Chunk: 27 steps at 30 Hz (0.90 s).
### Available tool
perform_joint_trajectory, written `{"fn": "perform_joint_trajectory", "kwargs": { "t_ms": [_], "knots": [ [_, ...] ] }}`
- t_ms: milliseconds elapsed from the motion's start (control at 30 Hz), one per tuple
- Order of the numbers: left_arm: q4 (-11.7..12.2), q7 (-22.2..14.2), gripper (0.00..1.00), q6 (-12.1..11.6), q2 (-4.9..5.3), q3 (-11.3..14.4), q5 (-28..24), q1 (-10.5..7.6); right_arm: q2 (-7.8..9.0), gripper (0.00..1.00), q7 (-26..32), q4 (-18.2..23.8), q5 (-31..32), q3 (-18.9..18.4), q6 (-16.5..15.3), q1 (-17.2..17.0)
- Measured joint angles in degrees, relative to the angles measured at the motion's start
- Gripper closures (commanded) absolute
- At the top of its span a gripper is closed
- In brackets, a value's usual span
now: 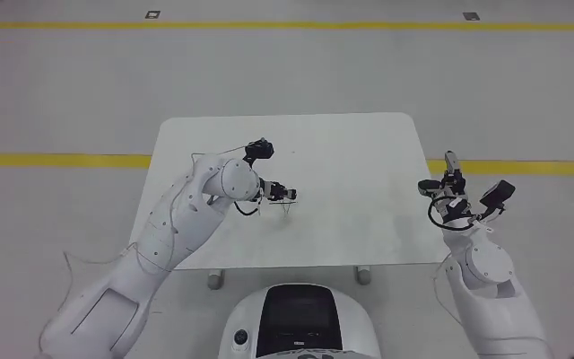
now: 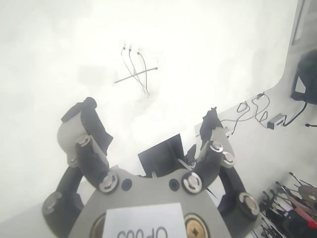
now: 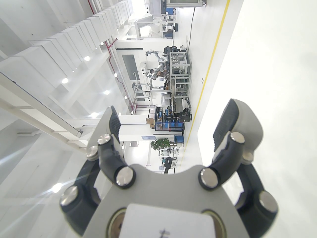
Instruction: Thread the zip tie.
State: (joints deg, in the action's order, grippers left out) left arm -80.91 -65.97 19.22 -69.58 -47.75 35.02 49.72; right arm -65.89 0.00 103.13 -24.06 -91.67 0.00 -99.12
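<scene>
Several thin grey zip ties lie bunched on the white table, one of them crossing the others; in the top view the zip ties are a faint mark left of the table's middle. My left gripper hovers just short of them, open, with nothing between its black-padded fingers. From above, the left gripper sits right beside the ties. My right gripper is open and empty, held in the air off the table's right edge, also seen as the right gripper from above.
The table's rounded right edge runs beside the right gripper. Loose cables and a small grey box lie on the floor past the table's corner. A yellow floor line passes behind the table.
</scene>
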Motion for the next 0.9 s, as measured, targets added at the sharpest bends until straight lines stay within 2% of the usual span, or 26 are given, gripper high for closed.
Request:
{"fn": "perform_joint_trajectory", "kwargs": {
  "t_ms": [900],
  "knots": [
    [0.0, 0.5, 0.00, -0.1, 0.01, 0.1, 0.1, -0.05, 0.00, 0.00, 0.0, 0.0, 0.0, 0.0, 0.0, 0.0]
  ]
}}
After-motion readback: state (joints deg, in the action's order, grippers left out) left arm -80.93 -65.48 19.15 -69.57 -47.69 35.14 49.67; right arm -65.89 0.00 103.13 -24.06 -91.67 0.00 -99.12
